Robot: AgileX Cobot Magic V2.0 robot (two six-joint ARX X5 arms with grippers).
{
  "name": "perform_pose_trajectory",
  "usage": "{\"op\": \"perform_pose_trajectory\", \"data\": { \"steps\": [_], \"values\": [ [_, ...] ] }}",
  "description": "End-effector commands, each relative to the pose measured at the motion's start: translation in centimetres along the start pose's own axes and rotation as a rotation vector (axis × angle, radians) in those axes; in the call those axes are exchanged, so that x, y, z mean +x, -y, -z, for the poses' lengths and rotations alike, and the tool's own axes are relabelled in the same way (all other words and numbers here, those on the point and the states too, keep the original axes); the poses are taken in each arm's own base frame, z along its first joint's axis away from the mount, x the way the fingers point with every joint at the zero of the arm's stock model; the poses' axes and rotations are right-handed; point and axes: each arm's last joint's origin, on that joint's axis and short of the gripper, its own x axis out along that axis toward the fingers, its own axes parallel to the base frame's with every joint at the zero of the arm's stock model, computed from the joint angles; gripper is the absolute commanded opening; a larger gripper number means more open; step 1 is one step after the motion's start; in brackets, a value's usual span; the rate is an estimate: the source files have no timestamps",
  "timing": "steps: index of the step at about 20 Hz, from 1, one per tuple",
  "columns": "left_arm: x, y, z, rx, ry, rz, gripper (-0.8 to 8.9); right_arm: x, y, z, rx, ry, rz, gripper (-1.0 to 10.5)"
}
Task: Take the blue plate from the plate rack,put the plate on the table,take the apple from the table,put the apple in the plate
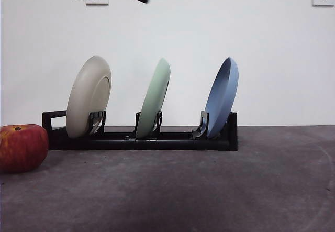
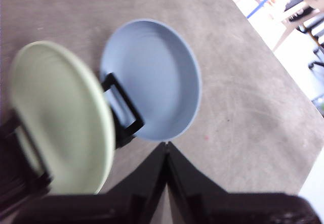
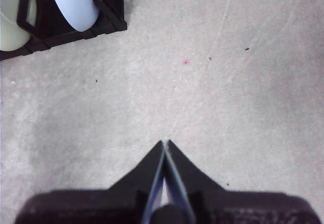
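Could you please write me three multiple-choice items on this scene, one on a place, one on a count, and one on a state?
1. Where is the apple?
A. On the blue plate
B. On the table beside the rack's handle end
C. In a gripper

2. How many plates stand in the plate rack?
A. Two
B. Three
C. Four

3. How is the blue plate right now?
A. Standing tilted in the rack
B. Lying flat on the table
C. Held in closed jaws

Answers: 1 B, it rests on the table next to the rack; 2 B, cream, pale green and blue; 3 A, it leans in its end slot, ungripped.
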Motion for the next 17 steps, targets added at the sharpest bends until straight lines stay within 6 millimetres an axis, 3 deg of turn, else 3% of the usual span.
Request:
{"op": "perform_pose_trajectory", "data": {
  "steps": [1,6,8,9,11,13,17],
  "values": [
    [2.6,0.8,-0.7,0.037,-0.016,0.025,-0.06,-0.1,0.0,-0.1,-0.013,0.008,-0.002,0.0],
    [8.2,2.2,-1.1,0.064,-0.047,0.059,0.2,-0.1,0.0,-0.1,-0.01,0.005,-0.002,0.0],
    [10.2,2.6,-0.9,0.026,-0.041,0.081,1.92,-0.1,0.0,-0.1,-0.008,0.005,-0.001,0.0],
    [11.1,2.9,-0.7,0.012,-0.038,0.095,1.96,-0.1,0.0,0.0,-0.007,0.004,-0.001,0.0],
    [12.4,3.4,-0.6,0.013,-0.022,0.112,2.11,-0.1,0.0,0.0,-0.002,0.002,-0.001,0.0],
    [13.0,4.1,-0.6,0.026,0.004,0.118,3.29,-0.1,0.0,0.0,-0.001,-0.005,0.001,0.0],
    [13.4,5.3,-0.7,0.061,0.053,0.091,3.45,-0.1,0.0,0.2,0.003,-0.022,0.005,0.0]
  ]
}}
